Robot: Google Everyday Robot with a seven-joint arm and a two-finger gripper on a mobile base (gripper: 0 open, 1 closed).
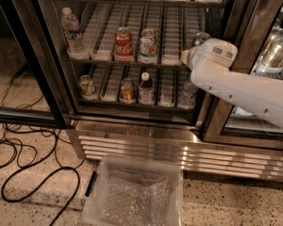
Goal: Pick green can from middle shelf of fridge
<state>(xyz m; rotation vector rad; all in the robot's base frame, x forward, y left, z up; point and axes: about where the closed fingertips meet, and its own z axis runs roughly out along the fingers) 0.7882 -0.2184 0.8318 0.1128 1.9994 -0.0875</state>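
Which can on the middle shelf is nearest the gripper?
The green can, far right, partly hidden by the gripper; the red can and white can stand further left.

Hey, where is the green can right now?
In the camera view, the green can stands at the far right of the middle shelf, well right of the white can, partly hidden behind the gripper at that shelf's right end.
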